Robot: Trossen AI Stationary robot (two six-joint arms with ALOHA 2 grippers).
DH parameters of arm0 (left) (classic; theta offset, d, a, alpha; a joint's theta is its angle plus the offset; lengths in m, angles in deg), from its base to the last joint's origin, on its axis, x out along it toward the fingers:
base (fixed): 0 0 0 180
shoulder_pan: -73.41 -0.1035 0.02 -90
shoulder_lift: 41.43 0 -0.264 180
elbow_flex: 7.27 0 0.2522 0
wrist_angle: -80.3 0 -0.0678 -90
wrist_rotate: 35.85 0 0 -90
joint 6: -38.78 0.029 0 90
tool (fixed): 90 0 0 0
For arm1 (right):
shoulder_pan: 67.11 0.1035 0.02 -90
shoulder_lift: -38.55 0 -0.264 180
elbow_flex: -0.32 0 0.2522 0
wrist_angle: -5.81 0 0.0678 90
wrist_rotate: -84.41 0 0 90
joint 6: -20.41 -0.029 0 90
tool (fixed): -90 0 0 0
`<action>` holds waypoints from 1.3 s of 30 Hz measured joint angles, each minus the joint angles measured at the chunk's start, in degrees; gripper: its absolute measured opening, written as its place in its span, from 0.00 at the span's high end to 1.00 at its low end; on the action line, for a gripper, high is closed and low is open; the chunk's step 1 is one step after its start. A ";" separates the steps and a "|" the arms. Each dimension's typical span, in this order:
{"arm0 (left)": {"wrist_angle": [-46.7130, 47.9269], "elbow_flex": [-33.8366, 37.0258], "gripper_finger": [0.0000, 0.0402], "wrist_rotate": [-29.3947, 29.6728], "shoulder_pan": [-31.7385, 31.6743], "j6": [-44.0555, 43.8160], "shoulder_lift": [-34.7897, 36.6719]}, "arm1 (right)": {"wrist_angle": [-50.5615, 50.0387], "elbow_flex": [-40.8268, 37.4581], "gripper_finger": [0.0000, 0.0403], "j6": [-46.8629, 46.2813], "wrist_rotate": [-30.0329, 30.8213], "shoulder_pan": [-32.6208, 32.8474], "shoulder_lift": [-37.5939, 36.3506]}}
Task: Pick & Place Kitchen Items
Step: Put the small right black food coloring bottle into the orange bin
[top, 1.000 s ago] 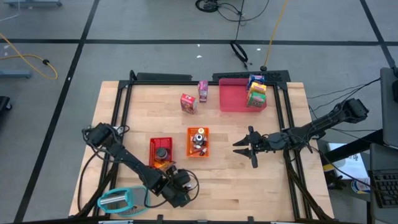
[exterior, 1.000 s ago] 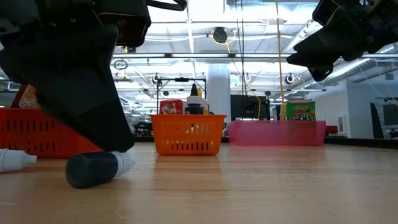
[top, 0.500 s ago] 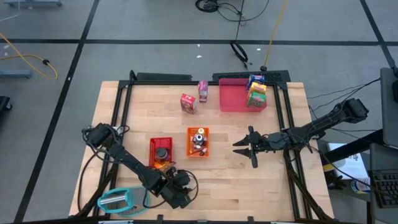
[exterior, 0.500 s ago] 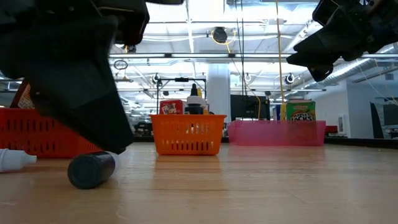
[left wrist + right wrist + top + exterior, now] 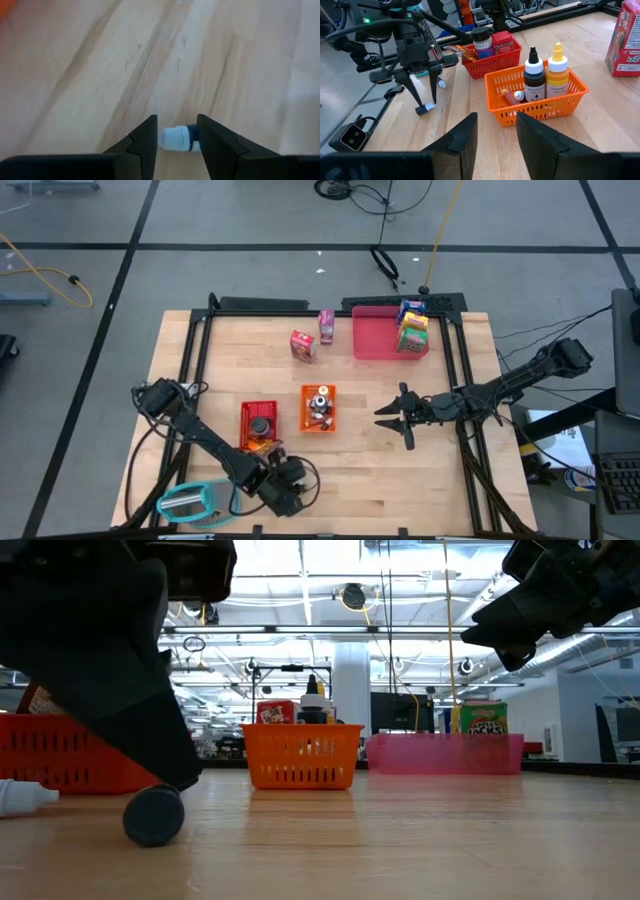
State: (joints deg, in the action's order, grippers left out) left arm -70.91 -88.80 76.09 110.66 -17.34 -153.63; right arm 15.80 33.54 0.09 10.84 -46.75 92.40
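A small dark bottle with a white cap (image 5: 175, 138) lies on its side on the wood near the table's near edge; the low view shows its dark end (image 5: 153, 815). My left gripper (image 5: 176, 120) points down over it, open by a narrow gap, with one finger on either side of the cap. In the right wrist view the bottle (image 5: 423, 107) is at the left gripper's (image 5: 424, 95) fingertips. My right gripper (image 5: 392, 418) hangs open above the table, right of the orange bin (image 5: 318, 409). A small white bottle (image 5: 20, 797) lies by the red bin (image 5: 259, 423). My left gripper comes at the small bottle from above, its fingers (image 5: 145, 137) across the bottle at the white cap end (image 5: 170, 137). The bottle lies flat on the table. I cannot tell whether the fingers touch it.
The orange bin holds two upright bottles (image 5: 545, 75); the red bin holds a dark can (image 5: 481, 42) and a carton. Two cartons (image 5: 303, 345) stand on the far side, more in the pink tray (image 5: 375, 340). A teal-rimmed oval (image 5: 190, 502) lies at the near left corner.
My left gripper has shifted a little toward the table's left edge, staying low. The small dark bottle has turned about on the table: it lay sideways to the low camera with its cap to the right, and its dark end now faces that camera.
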 joint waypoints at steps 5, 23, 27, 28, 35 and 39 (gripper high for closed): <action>0.24 0.00 0.66 0.61 0.00 18.77 0.36 | 0.00 0.00 0.68 0.02 0.00 0.00 0.00; 0.28 -0.04 0.66 -7.91 0.74 44.47 2.64 | 7.77 -4.52 0.68 -0.97 -0.02 0.00 -0.02; 0.16 -0.04 0.66 -6.73 0.37 46.42 2.67 | 13.81 -6.94 0.68 -0.45 -0.02 0.01 -0.02; 0.22 -0.04 0.66 -6.46 0.37 47.11 2.67 | 14.70 -7.24 0.68 -0.07 -0.02 0.00 -0.02; 0.31 -0.04 0.66 -6.85 -0.59 47.77 2.67 | 15.36 -7.54 0.68 0.00 -0.02 0.00 -0.02; 0.00 -0.04 0.66 -8.61 -0.66 48.98 2.12 | 15.30 -7.54 0.68 0.01 -0.03 0.01 -0.02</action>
State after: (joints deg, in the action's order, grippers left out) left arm -70.91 -88.84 67.48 110.00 31.63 -151.51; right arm 31.09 26.00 0.10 10.81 -46.74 92.38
